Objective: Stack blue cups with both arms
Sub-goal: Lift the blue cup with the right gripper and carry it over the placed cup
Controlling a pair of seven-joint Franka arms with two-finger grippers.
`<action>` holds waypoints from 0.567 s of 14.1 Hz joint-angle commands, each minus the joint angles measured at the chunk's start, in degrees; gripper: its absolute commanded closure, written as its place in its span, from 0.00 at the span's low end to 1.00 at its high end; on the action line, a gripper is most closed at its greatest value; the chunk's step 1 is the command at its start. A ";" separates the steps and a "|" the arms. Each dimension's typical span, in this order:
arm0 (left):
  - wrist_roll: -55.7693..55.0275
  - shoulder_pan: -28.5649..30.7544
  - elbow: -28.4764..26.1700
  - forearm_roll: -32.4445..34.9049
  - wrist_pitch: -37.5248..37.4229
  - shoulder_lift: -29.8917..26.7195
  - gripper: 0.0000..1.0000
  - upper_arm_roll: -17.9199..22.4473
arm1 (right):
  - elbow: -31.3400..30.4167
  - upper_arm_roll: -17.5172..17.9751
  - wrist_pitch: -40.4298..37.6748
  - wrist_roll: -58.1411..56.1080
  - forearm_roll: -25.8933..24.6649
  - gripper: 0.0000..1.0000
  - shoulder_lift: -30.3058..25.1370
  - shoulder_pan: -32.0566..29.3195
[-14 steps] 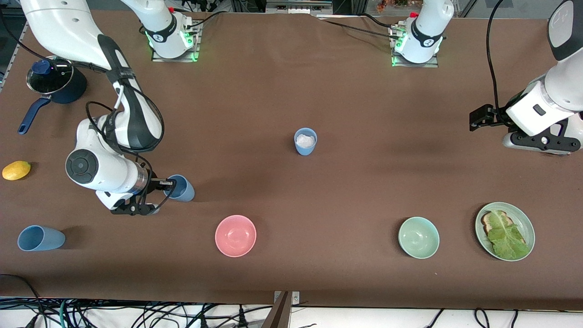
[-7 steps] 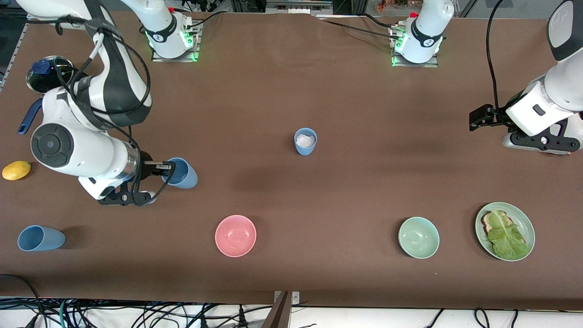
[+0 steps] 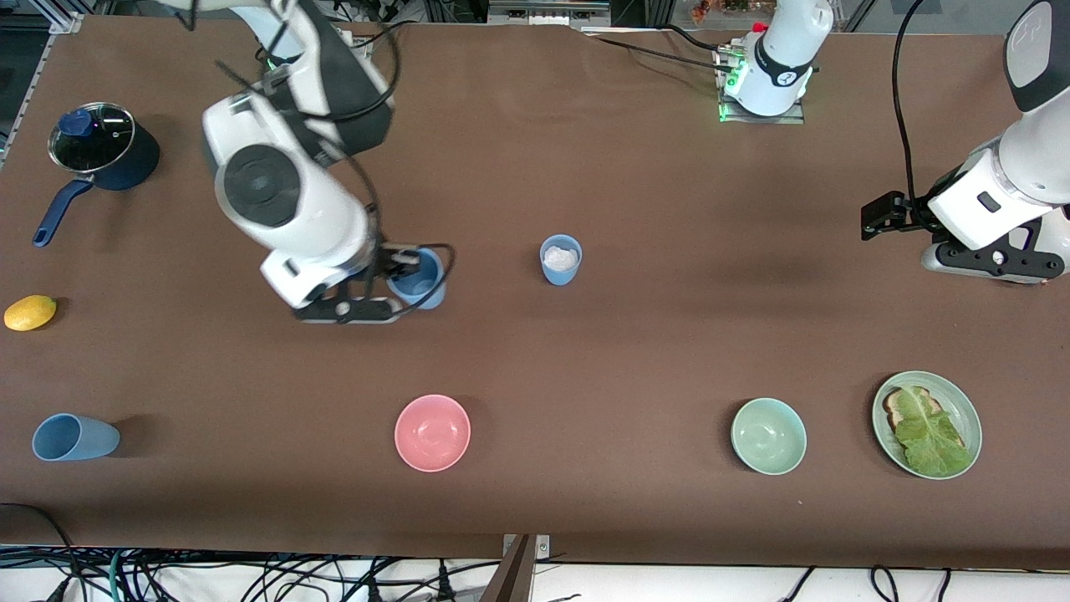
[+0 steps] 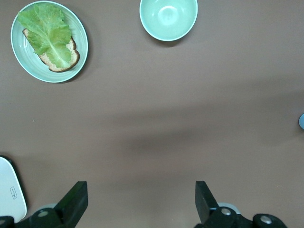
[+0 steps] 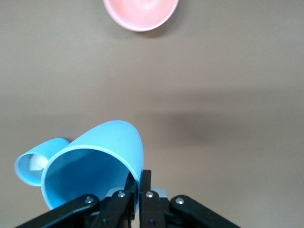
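Observation:
My right gripper (image 3: 403, 269) (image 5: 141, 179) is shut on the rim wall of a light-blue cup (image 3: 420, 283) (image 5: 95, 159). It holds the cup tilted in the air over the middle of the table. A second blue cup (image 3: 560, 259) (image 5: 29, 165) stands upright close by, toward the left arm's end, with something white inside. A third blue cup (image 3: 73, 437) lies on its side near the front edge at the right arm's end. My left gripper (image 3: 995, 261) (image 4: 141, 204) waits open and empty over bare table at the left arm's end.
A pink bowl (image 3: 432, 432) (image 5: 141, 12) and a pale green bowl (image 3: 768, 436) (image 4: 168, 18) sit nearer the front camera. A plate (image 3: 971, 415) (image 4: 14, 40) of bread and lettuce is beside the green bowl. A lidded pot (image 3: 100, 146) and a lemon (image 3: 30, 312) are at the right arm's end.
The right arm has lifted the cup it grips and carried it toward the table's middle, close to the upright cup. The left arm has not moved.

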 commanded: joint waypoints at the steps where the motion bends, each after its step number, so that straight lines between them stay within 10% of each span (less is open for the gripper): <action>1: 0.71 0.08 -1.04 -0.58 -0.22 -1.24 0.00 -0.07 | 1.33 -0.96 0.95 9.00 -0.23 1.00 0.11 6.12; 8: 0.63 0.08 -0.95 -0.58 -0.22 -1.24 0.00 -0.07 | 1.42 -5.27 10.17 25.46 -0.15 1.00 4.06 19.32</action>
